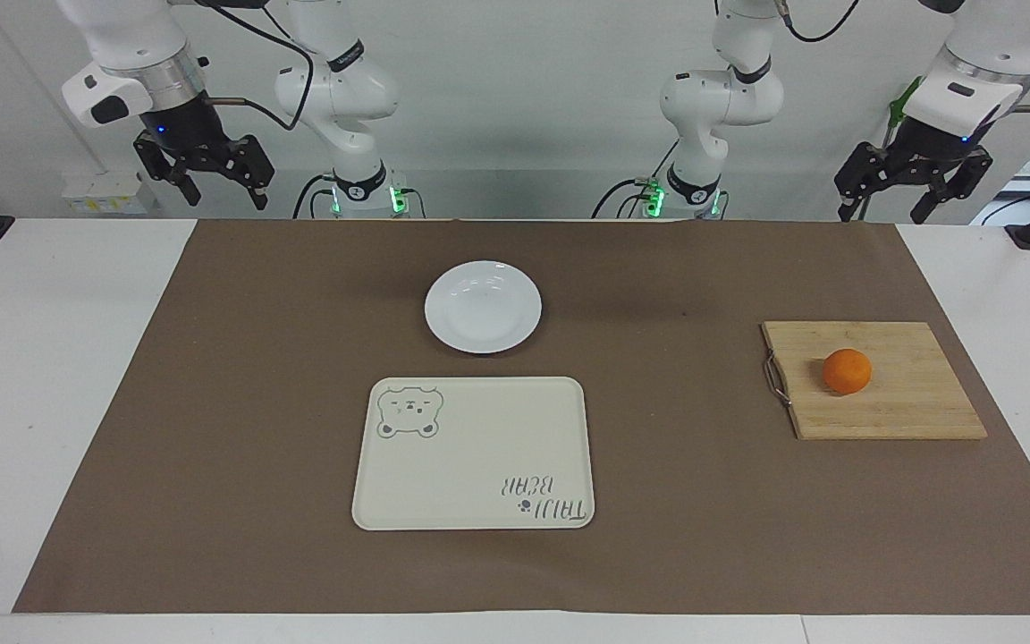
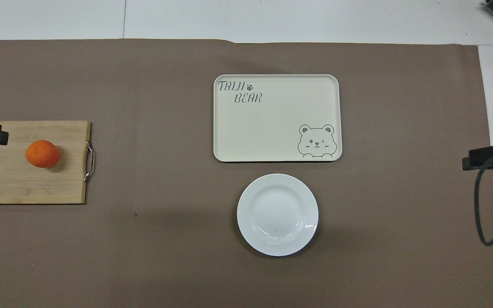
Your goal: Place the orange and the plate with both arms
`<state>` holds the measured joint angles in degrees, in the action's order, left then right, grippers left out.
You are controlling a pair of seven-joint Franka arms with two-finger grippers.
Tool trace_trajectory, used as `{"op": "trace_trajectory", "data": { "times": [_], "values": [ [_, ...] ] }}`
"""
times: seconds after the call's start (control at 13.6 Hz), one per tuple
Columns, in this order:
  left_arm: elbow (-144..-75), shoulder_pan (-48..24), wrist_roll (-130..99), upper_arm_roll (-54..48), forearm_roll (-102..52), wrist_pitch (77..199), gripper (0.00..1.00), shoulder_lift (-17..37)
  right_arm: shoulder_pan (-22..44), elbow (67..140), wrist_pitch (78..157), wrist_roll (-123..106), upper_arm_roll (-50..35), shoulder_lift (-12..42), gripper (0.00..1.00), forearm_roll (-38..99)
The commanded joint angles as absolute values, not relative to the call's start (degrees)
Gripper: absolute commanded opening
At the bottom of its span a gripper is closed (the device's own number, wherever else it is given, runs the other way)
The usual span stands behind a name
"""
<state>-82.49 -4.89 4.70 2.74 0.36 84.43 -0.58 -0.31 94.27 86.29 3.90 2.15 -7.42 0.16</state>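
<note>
Up top, left end effector (image 1: 913,192) and right end effector (image 1: 204,170) released, empty, waiting. Mid-frame, plate (image 1: 483,306) untouched; at right, orange (image 1: 847,371) on cutting board (image 1: 908,411). Nothing started; next, probably reach and grasp.

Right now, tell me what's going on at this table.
Nothing is being handled yet. The left gripper and right gripper both hang open and empty, raised near their bases. The orange sits on a wooden cutting board toward the left arm's end of the table. The white plate lies empty mid-table, nearer to the robots than the cream bear tray, which is also empty. Placing has not begun.
</note>
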Motion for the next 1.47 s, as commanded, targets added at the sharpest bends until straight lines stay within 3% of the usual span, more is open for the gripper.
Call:
{"op": "trace_trajectory", "data": {
  "times": [0.0,1.4],
  "values": [
    [-82.8,-4.5,4.4,2.6,0.0,84.1,1.0,-1.2,-0.5,95.4,86.4,2.7,2.1,-8.4,1.0,-0.1],
    [-83.6,-5.4,4.2,2.3,-0.1,82.6,1.0,-1.8,-0.5,95.4,86.4,2.7,2.1,-8.5,1.0,-0.1]
  ]
}}
